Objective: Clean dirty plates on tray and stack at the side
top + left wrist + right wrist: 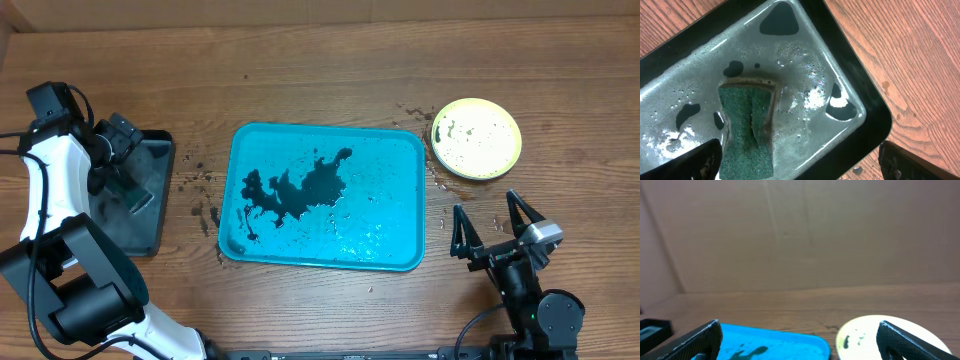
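Note:
The turquoise tray [400, 150] lies mid-table with a black liquid puddle and water drops on it, and no plate on it. It also shows in the right wrist view [785, 342]. A yellow-green rimmed plate [476, 138], its white inside specked black, sits on the table right of the tray, possibly on top of others; it shows in the right wrist view [860, 335]. The white and light blue plates cannot be told apart from it. My left gripper [797, 165] is open over a green sponge [747, 135] in the black tray. My right gripper [492, 225] is open and empty near the front right.
The small black tray [145, 215] stands at the left, wet with soapy water [805, 85]. Dark splashes dot the wood between the two trays [200, 195] and near the plate [415, 112].

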Robot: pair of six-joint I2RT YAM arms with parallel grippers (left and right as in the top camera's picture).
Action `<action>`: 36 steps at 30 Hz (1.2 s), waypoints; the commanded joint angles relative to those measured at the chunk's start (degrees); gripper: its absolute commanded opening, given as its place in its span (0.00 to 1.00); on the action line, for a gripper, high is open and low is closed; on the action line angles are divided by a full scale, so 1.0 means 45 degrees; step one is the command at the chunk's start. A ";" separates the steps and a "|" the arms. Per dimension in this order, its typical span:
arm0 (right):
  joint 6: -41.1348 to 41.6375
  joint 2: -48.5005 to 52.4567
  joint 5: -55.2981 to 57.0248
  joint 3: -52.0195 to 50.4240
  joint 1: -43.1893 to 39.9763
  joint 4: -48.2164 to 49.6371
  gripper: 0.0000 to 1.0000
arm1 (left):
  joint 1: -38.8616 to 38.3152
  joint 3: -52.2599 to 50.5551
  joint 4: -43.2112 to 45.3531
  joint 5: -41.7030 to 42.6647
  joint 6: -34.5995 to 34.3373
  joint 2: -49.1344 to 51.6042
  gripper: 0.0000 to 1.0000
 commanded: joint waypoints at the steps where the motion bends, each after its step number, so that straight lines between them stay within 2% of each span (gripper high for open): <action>1: -0.0015 -0.0146 0.1647 -0.0136 0.0092 -0.0549 1.00 | -0.0015 0.0189 0.0019 0.0039 -0.0034 -0.0335 1.00; 5: -0.0019 -0.0146 0.2239 -0.0136 0.0092 -0.1807 1.00 | -0.0015 0.0189 0.0019 0.0039 -0.0034 -0.0335 1.00; 36: -0.0189 -0.0136 0.2409 -0.0131 0.0126 -0.1812 1.00 | -0.0015 0.0189 0.0019 0.0039 -0.0034 -0.0335 1.00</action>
